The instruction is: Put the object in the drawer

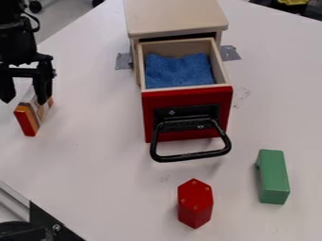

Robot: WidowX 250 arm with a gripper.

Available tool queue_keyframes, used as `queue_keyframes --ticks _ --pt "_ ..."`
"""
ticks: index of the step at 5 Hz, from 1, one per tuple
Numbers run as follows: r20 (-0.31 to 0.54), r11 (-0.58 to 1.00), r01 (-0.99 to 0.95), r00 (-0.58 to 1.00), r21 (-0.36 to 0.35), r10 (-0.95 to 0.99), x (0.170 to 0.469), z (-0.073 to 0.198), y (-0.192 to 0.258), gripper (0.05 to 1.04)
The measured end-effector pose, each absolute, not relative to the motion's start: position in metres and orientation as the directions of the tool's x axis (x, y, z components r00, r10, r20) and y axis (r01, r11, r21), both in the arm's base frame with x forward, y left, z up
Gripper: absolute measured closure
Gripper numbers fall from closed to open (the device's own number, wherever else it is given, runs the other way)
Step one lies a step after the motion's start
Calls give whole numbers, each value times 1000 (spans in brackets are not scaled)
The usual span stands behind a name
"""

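At the left edge hangs the black gripper, its two fingers wide apart with nothing held between them. A small block with red, orange and white parts is on the table just below and partly behind the right finger, which hides some of it. The drawer is pulled out of its wooden cabinet; it has a red front and a black handle. A blue cloth covers its floor.
In front of the drawer stands a red six-sided block. A green block is at the right on the white table. Grey tape flanks the cabinet. Black and metal hardware is at the lower left corner.
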State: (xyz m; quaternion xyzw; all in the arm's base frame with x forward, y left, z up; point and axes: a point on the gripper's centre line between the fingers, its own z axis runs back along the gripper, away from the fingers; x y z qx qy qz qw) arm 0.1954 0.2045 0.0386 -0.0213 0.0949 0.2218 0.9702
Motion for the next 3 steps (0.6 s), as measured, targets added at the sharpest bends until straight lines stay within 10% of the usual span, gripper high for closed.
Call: queue_keyframes --ticks 3 --pt "-249 886 -463 860 -14 445 195 16 205 123"
